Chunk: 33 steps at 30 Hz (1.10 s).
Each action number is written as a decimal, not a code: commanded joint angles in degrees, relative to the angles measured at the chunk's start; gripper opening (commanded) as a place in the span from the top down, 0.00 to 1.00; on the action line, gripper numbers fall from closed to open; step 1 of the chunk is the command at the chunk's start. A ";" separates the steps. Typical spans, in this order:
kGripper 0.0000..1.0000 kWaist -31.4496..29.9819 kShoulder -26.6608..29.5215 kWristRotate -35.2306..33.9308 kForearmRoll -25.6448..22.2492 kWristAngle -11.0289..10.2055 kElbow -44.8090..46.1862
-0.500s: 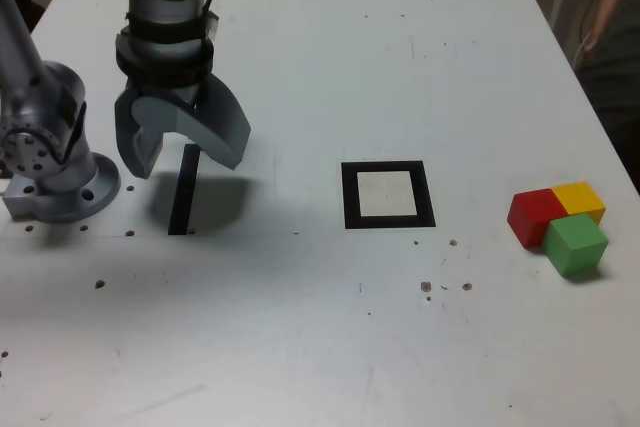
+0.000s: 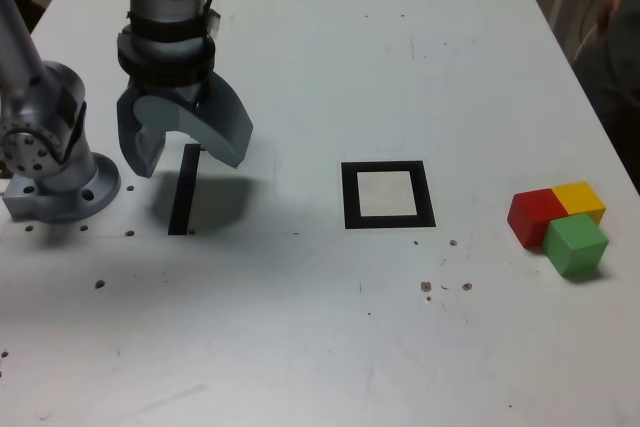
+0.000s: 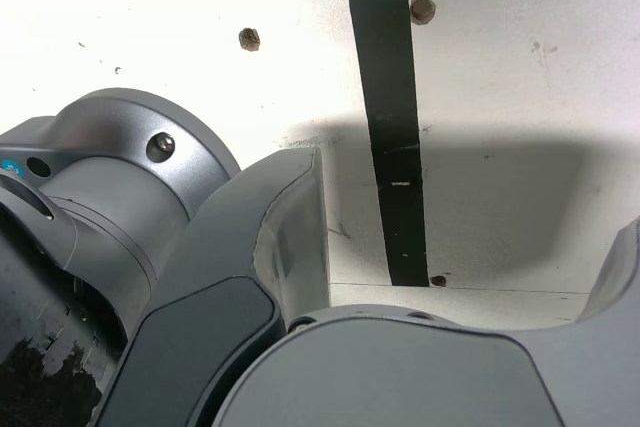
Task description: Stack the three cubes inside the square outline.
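Three cubes sit bunched together at the exterior view's right: the red cube (image 2: 532, 216), the yellow cube (image 2: 581, 199) behind it and the green cube (image 2: 576, 246) in front. The square outline (image 2: 388, 194), a black frame with a pale centre, lies mid-table with nothing in it. My gripper (image 2: 184, 157) hangs over the exterior view's left part of the table, jaws spread wide and empty, far from the cubes. In the wrist view one grey finger (image 3: 270, 247) shows beside bare table; no cube appears there.
A thin black strip (image 2: 183, 189) lies under the gripper, also visible as the strip (image 3: 392, 127) in the wrist view. The arm's base (image 2: 50, 162) stands at the exterior view's left edge. A person's sleeve (image 2: 612, 57) is at the right edge. Small dark specks (image 2: 445, 287) dot the table.
The gripper has hardly moved; the cubes and outline have not moved.
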<state>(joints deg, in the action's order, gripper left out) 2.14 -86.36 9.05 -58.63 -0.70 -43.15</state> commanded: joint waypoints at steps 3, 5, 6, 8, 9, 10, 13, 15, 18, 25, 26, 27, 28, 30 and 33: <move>0.00 0.06 -0.33 0.19 0.03 -1.06 -0.84; 0.00 0.06 -0.96 0.47 -0.01 -1.40 -1.61; 0.00 0.06 -1.30 0.69 -0.04 -1.62 -2.15; 0.00 0.06 -1.95 1.30 -0.18 -2.23 -3.46; 0.00 0.06 -2.29 1.68 -0.33 -2.60 -4.22; 0.00 0.06 -2.64 2.07 -0.57 -3.01 -5.01; 0.00 0.06 -3.98 3.37 -1.65 -3.96 -7.49; 0.00 -0.04 -5.29 4.30 -2.62 -4.30 -9.45; 0.00 -0.61 -7.57 5.67 -4.10 -4.74 -13.04; 0.01 -1.93 -13.08 10.75 -7.79 -5.59 -22.51; 0.01 -1.96 -13.77 11.46 -8.26 -5.69 -23.59; 0.01 -1.97 -14.44 12.09 -8.68 -5.81 -24.62; 0.01 -1.97 -15.07 12.66 -9.05 -5.95 -25.59; 0.00 -2.02 -16.30 13.52 -9.86 -6.33 -27.50; 0.00 -2.38 -18.12 14.13 -11.51 -6.94 -30.37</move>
<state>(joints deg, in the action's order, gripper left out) 0.09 -103.53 22.92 -69.18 -7.40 -72.28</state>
